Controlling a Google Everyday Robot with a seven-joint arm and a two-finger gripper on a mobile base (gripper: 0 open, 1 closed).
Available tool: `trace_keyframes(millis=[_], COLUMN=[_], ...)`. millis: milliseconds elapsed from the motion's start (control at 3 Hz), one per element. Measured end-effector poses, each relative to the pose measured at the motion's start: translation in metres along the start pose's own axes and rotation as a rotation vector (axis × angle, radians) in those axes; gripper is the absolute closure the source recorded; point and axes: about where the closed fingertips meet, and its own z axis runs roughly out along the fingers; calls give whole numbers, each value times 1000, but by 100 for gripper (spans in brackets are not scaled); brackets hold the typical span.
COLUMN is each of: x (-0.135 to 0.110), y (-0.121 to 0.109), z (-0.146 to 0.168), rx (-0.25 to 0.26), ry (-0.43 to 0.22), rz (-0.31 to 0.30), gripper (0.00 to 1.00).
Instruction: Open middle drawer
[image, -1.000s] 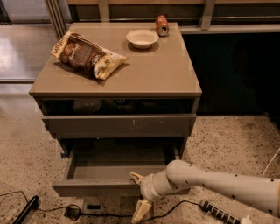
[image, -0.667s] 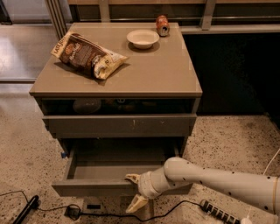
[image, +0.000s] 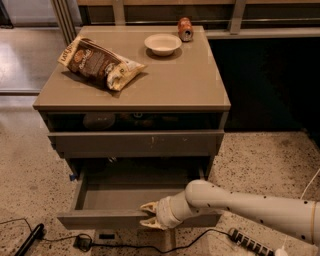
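Obs.: grey-brown low cabinet with a flat matte top (image: 175, 82) stands on a speckled terrazzo floor (image: 260, 165). On the top: a crumpled brown-and-yellow snack bag (image: 100, 62) lying flat at the left, a small white round bowl (image: 162, 43) towards the back, and an orange-red drinks can (image: 185, 29) just behind and to the right of the bowl, apart from it. Under the top is a dark open gap; its contents are too dim to identify. Below that, a taller grey-brown front with a small pale centre mark (image: 135, 144) sits flush and closed. The wide, shallow grey-brown middle drawer (image: 95, 219) is pulled well out towards me, its matte grey inside exposed and bare. The cream-coloured two-finger gripper (image: 149, 215), on a white arm (image: 250, 207) reaching in from the right, is at the drawer's flat front, slightly right of centre. Its fingers are parted by a moderate gap, one at the front's top edge, one lower against the outer face; contact cannot be confirmed. On the floor in front: a black cable (image: 125, 246) and a white power strip (image: 250, 243).
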Motion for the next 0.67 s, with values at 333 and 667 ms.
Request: trace_keyframes(millis=[333, 667], x=[-3, 0], y=[5, 16], z=[3, 4], rx=[-12, -26], ry=[-1, 1], rz=[-20, -24], gripper=[100, 100])
